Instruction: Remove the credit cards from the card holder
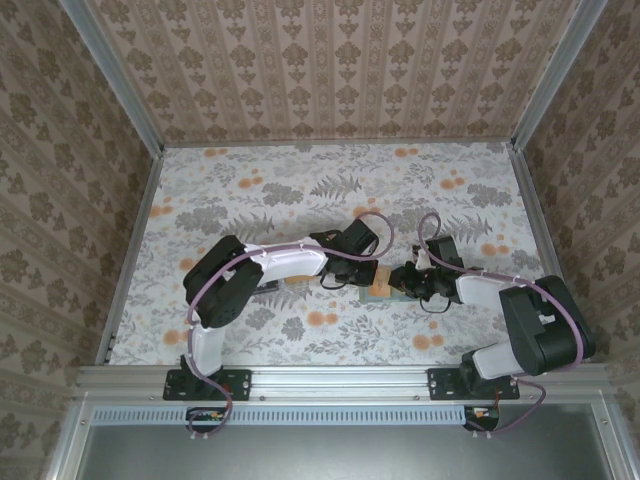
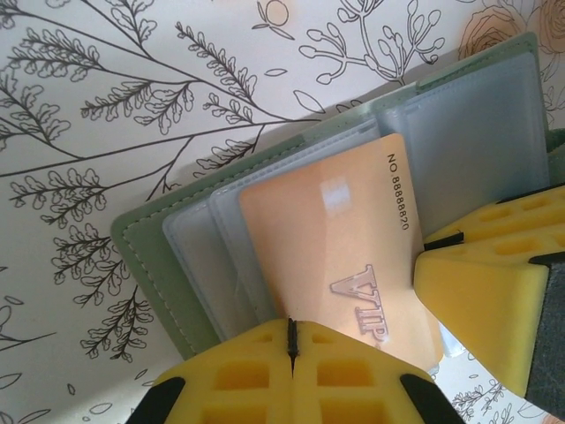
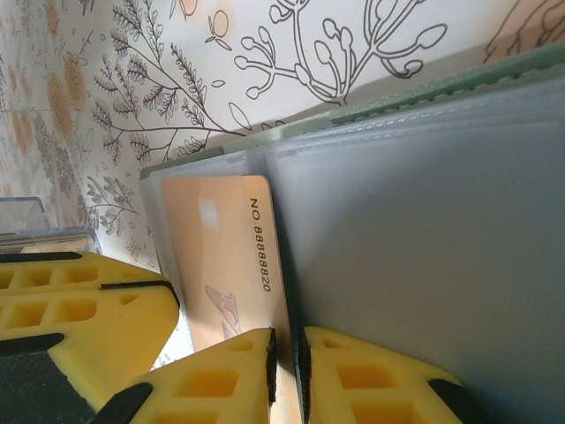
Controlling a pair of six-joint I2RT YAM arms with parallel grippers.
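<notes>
The card holder (image 1: 386, 298) lies open on the flowered table, grey-green outside (image 2: 150, 256) with blue-grey pockets (image 3: 424, 221). A tan-orange credit card (image 2: 327, 230) marked VIP sticks well out of a pocket. My left gripper (image 2: 291, 340) is shut, its yellow fingers over the card's near end with nothing between them. My right gripper (image 3: 287, 353) is partly open over the card's long edge (image 3: 221, 247), beside the holder's fold. Both grippers meet over the holder in the top view, the left (image 1: 368, 278) and the right (image 1: 402, 282).
A clear plastic case (image 3: 26, 221) lies on the table just beyond the left gripper's finger (image 3: 88, 309). Patterned walls and metal rails close in the table on three sides. Open tabletop (image 1: 330, 180) stretches toward the far wall.
</notes>
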